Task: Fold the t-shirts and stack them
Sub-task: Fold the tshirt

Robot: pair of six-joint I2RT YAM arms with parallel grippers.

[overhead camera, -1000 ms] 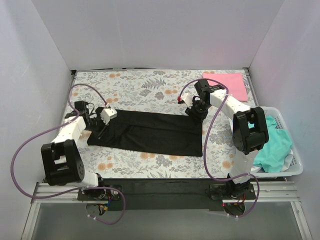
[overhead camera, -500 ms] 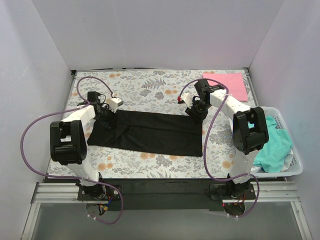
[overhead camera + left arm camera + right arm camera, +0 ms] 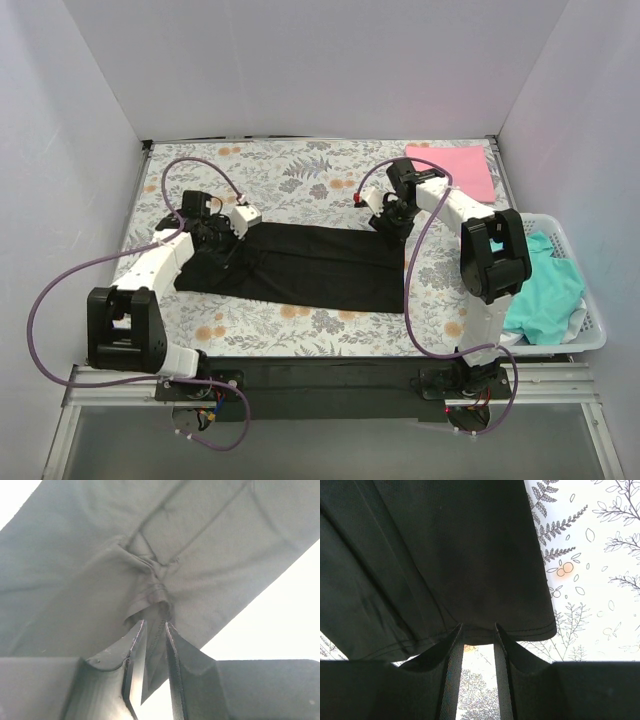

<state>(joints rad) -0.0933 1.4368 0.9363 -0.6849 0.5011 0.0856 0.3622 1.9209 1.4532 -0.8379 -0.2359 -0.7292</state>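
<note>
The black t-shirt (image 3: pixel 300 268) lies as a long band across the middle of the floral table cloth (image 3: pixel 300 180). My left gripper (image 3: pixel 225 245) is at its back left end, shut on a bunched fold of the black t-shirt (image 3: pixel 100 555); the cloth puckers at the left gripper (image 3: pixel 155 625). At the back right corner, my right gripper (image 3: pixel 392 225) has the hem of the black t-shirt (image 3: pixel 445 545) between its tips. The right gripper (image 3: pixel 478 630) is narrowly apart around that hem. A folded pink t-shirt (image 3: pixel 455 170) lies at the back right. A teal t-shirt (image 3: pixel 545 290) fills the basket.
A white lattice basket (image 3: pixel 592 338) stands off the table's right edge beside the right arm. Purple cables loop over both arms. White walls close in the left, back and right sides. The table cloth (image 3: pixel 600 555) shows right of the hem.
My left arm swung from the shirt's left edge to its back left corner, closed on the cloth and moved right with it. The right gripper stayed put and narrowed slightly.
</note>
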